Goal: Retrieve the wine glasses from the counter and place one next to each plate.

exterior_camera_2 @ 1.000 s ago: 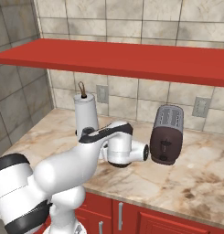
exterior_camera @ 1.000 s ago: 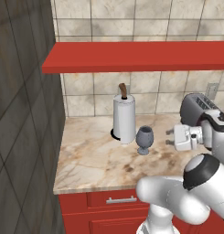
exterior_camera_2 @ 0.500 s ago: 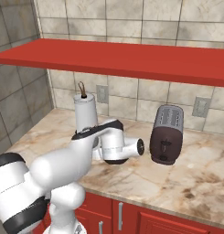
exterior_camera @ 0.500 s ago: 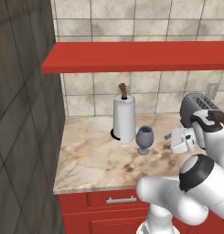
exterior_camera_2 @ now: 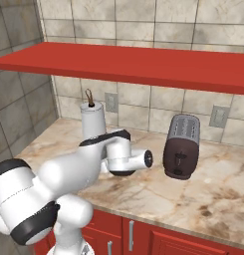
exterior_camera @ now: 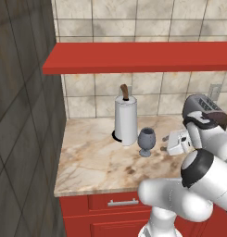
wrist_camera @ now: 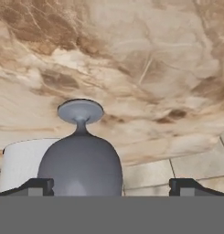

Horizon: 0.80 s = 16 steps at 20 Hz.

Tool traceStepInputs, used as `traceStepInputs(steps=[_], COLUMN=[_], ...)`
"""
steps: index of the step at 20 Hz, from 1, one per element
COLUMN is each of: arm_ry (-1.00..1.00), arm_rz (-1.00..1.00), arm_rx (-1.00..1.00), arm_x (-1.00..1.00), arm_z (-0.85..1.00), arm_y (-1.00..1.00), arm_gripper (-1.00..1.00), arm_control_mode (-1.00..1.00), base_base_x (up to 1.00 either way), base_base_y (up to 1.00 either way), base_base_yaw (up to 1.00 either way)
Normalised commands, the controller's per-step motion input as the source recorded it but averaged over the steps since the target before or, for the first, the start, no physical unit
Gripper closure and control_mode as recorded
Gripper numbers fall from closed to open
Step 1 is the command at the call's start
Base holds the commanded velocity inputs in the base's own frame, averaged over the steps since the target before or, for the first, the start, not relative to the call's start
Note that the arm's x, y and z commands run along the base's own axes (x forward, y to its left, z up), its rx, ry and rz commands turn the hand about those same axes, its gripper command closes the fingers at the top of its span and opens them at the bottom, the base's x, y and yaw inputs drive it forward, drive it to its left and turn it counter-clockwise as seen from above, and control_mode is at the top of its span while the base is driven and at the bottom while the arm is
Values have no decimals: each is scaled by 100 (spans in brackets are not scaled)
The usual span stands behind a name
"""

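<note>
The dark wine glass (exterior_camera: 146,141) stands upright on the table (exterior_camera: 91,162), just beside the paper-towel roll (exterior_camera: 126,121). The pincer (wrist_camera: 111,186) is spread wide, released (nothing held), level with the bowl, which lies off to the left, partly behind the left fingertip

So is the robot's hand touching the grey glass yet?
Apart. In the hand view the gripper is open, the left fingertip overlapping the wine glass bowl's edge in view, only the right one standing clear, with wall tile showing between.

Glossy white rounded arm (exterior_camera_2: 68,172) (dark joint bands), white tool (exterior_camera: 167,143)
</note>
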Motion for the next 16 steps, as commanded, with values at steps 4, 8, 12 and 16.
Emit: traceStepInputs(steps=[4, 8, 12, 16], arm_ry=[0, 0, 0, 0], arm_rz=[1, 2, 5, 14], arm_rx=[0, 0, 3, 18], arm_x=[27, 27, 23, 2], arm_z=[-31, -29, -20, -4], arm_y=[0, -4, -3, 0], arm_gripper=[-100, -100, -100, -100], arm_control_mode=[-100, -100, -100, -100], base_base_x=[0, 0, 0, 0], base_base_y=[0, 0, 0, 0], base_base_yaw=[0, 0, 0, 0])
